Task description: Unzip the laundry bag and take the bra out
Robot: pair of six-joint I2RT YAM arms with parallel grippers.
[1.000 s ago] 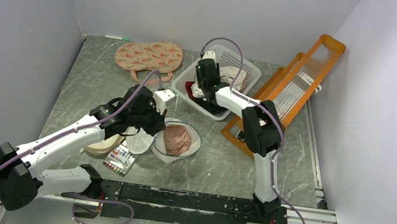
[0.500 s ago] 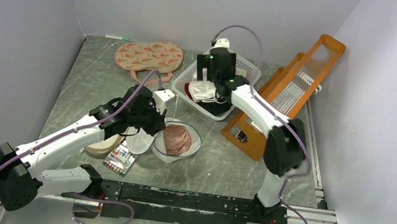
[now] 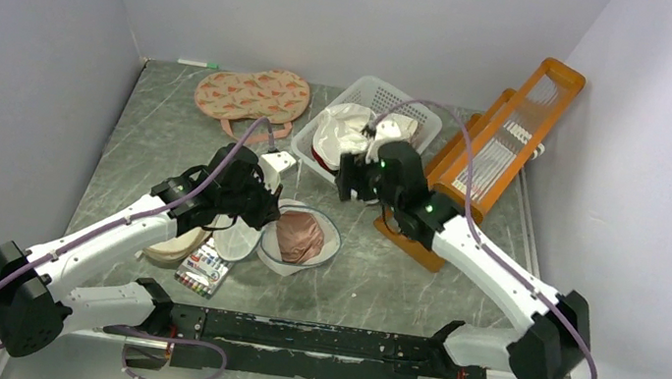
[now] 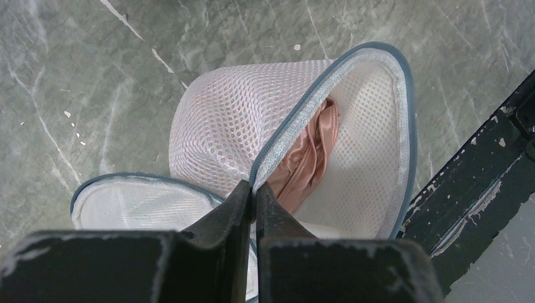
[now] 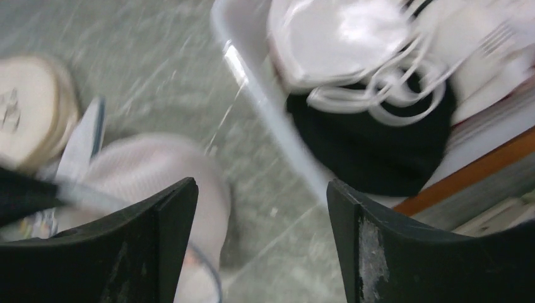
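Observation:
The white mesh laundry bag (image 3: 325,239) lies open in the middle of the table with its lid flap folded out to the left. The dusty-pink bra (image 3: 299,236) sits inside it. My left gripper (image 3: 261,211) is shut on the bag's grey-blue rim, which in the left wrist view (image 4: 253,189) is pinched between the fingers, with the mesh bag (image 4: 233,126) and the bra (image 4: 309,158) beyond them. My right gripper (image 3: 348,179) is open and empty, hovering between the basket and the bag. The right wrist view (image 5: 262,208) is blurred and shows the bag (image 5: 145,170) at lower left.
A white basket (image 3: 422,112) of white, black and red garments stands at the back. It also shows in the right wrist view (image 5: 252,82). An orange rack (image 3: 507,144) leans at right. A watermelon-print pouch (image 3: 251,93), a beige hoop (image 3: 170,250) and a marker box (image 3: 202,270) lie at left.
My right arm has swung out from over the basket toward the bag, still open and empty. My left gripper has held still on the bag's rim.

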